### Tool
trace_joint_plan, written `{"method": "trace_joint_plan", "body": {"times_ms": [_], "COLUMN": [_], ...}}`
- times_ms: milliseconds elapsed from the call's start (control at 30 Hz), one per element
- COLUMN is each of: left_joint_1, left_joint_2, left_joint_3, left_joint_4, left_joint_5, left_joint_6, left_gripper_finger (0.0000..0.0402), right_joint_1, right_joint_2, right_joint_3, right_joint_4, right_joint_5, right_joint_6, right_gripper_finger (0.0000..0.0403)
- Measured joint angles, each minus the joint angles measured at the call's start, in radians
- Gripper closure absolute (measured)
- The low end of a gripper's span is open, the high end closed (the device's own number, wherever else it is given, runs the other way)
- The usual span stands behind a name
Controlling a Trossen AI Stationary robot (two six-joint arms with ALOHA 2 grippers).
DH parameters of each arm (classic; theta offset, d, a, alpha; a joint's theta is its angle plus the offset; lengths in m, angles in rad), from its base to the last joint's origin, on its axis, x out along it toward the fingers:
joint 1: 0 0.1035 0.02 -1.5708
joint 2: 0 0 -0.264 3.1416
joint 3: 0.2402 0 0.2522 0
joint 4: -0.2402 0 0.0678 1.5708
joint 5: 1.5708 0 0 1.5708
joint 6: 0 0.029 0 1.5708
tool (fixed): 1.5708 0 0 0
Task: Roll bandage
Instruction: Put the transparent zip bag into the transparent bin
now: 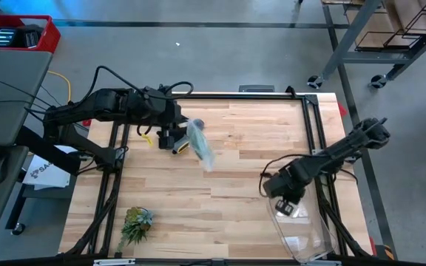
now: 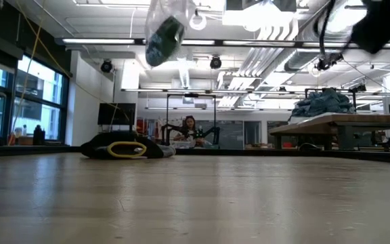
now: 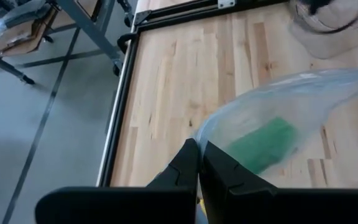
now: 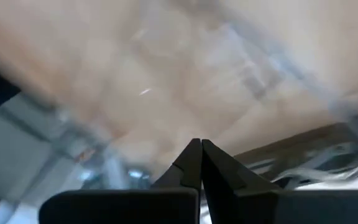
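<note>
The green bandage (image 3: 263,146) lies inside a clear plastic bag (image 1: 200,145), which is held up over the table's far left part. The bag also shows high in the low view (image 2: 164,30), the bandage a dark green lump in it. My left gripper (image 3: 199,155) is shut on the bag's edge. My right gripper (image 4: 199,152) is shut at the table's right side (image 1: 283,201), over a clear plastic (image 1: 302,233) bin. My left gripper pinches the clear bag's edge (image 3: 196,135) between its two fingers, coming at a downward slant from the table's left side. The bag is lifted clear of the table and stretches away from the fingers, with the bandage inside it. My right gripper is shut close to the clear plastic bin; I cannot tell whether it touches it.
A spiky green plant tuft (image 1: 135,224) lies near the table's front left corner. A black glove with a yellow band (image 2: 124,149) lies at the far left. The bare wood tabletop (image 1: 235,192) spreads between the arms.
</note>
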Motion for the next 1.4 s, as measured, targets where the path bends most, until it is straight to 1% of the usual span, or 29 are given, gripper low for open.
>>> {"method": "trace_joint_plan", "body": {"times_ms": [100,200,300,433,567,700,833,1000,1200,1300,1400], "left_joint_1": [0.000,-0.001,-0.001,-0.001,-0.001,-0.001,-0.002,-0.002,-0.004,-0.006,-0.012], "left_joint_2": [-0.001,-0.002,-0.002,-0.002,-0.002,-0.002,-0.003,-0.003,-0.003,-0.003,-0.009], "left_joint_3": [0.000,0.000,0.000,0.000,0.000,0.000,0.000,0.000,0.000,0.000,0.000], "left_joint_4": [0.000,-0.002,-0.005,-0.006,-0.006,-0.006,-0.006,-0.007,-0.006,-0.006,-0.006], "left_joint_5": [-0.002,-0.002,-0.003,-0.004,-0.006,-0.010,-0.010,-0.010,-0.013,-0.014,-0.016], "left_joint_6": [0.006,0.005,-0.020,-0.030,-0.041,-0.070,-0.098,-0.115,-0.118,-0.118,-0.118], "left_gripper_finger": [0.0401,0.0401,0.0401,0.0401,0.0401,0.0401,0.0401,0.0401,0.0401,0.0401,0.0401], "right_joint_1": [-0.046,-0.092,-0.146,-0.232,-0.332,-0.433,-0.495,-0.517,-0.508,-0.510,-0.524], "right_joint_2": [0.000,0.000,0.000,0.001,0.005,0.036,0.103,0.232,0.403,0.442,0.426], "right_joint_3": [-0.094,-0.147,-0.166,-0.169,-0.166,-0.166,-0.159,-0.073,0.147,0.270,0.360], "right_joint_4": [0.006,0.011,0.023,0.096,0.255,0.444,0.634,0.746,0.778,0.707,0.557], "right_joint_5": [0.038,0.090,0.195,0.346,0.451,0.464,0.442,0.420,0.396,0.389,0.419], "right_joint_6": [0.026,0.044,0.038,-0.068,-0.196,-0.242,-0.280,-0.341,-0.424,-0.506,-0.611], "right_gripper_finger": [0.0403,0.0403,0.0403,0.0403,0.0403,0.0403,0.0403,0.0403,0.0403,0.0403,0.0403]}}
